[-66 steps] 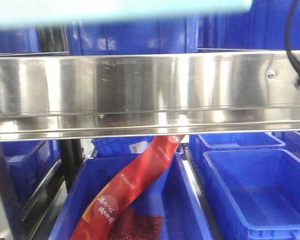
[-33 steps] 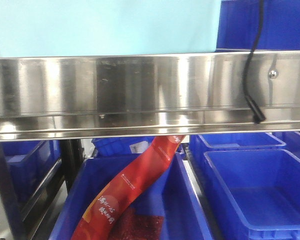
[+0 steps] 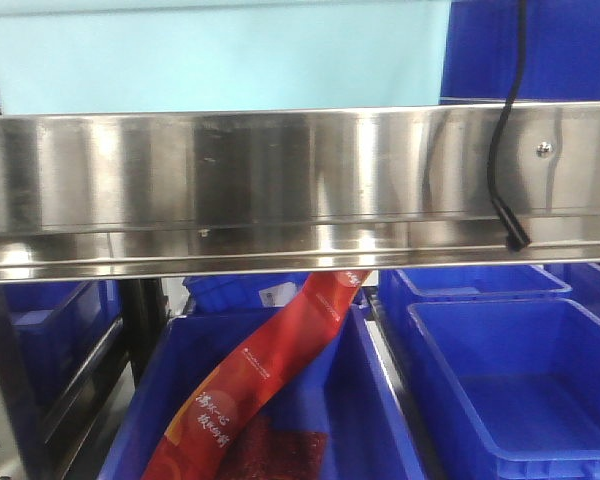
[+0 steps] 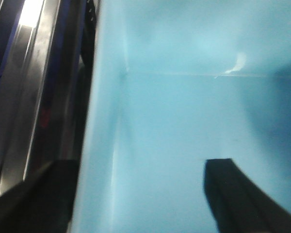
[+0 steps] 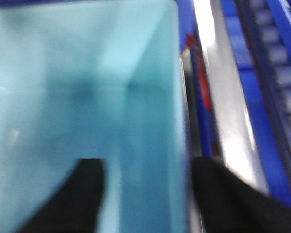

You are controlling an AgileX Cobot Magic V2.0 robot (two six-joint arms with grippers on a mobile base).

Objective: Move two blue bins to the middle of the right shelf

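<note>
Above the steel shelf's front rail (image 3: 280, 190), the front view shows a light-blue bin (image 3: 220, 60). Only the wrist views reveal grips: left gripper (image 4: 140, 194) and right gripper (image 5: 145, 194) each straddle a side wall, one finger inside, one outside.

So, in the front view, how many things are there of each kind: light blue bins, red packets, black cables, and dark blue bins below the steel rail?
Light blue bin: 1
Red packet: 1
Black cable: 1
Dark blue bins below the steel rail: 6 in view, some only partly
Total: 9
</note>
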